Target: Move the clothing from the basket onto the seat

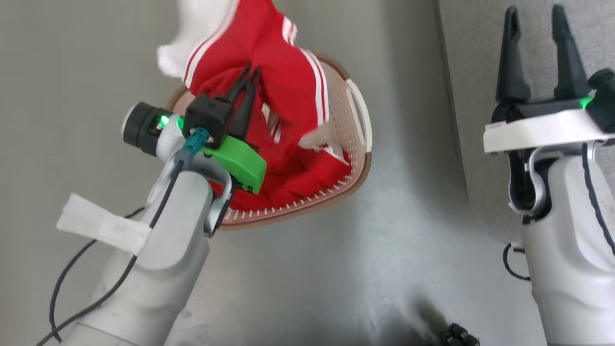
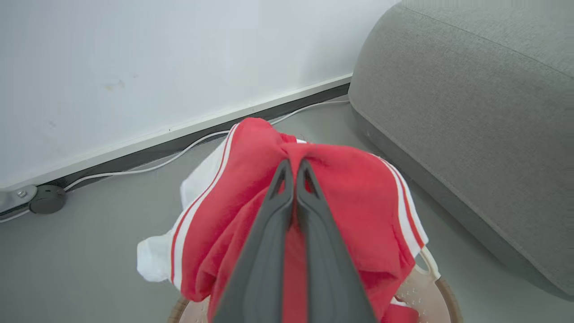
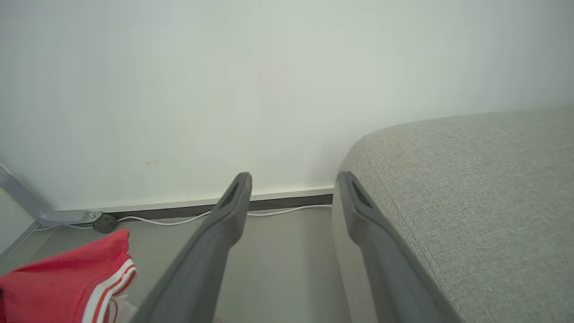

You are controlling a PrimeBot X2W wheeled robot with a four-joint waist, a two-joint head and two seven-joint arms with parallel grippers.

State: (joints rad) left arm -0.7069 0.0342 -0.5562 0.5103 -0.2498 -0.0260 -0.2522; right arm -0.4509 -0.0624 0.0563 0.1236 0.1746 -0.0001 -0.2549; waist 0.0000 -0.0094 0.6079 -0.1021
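On your left, the left gripper (image 1: 253,72) is pinched tight on a fold of the red clothing (image 1: 288,86), which has thin white stripes running down it. The bunch hangs lifted above the basket (image 1: 341,110), with more red fabric lying inside. The basket sits on the grey floor (image 1: 384,240), near the seat (image 1: 468,96) to its right. Your right gripper (image 1: 535,14) has its fingers spread wide with nothing between them, by the seat's edge.

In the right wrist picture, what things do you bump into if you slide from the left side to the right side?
clothing → right gripper → seat
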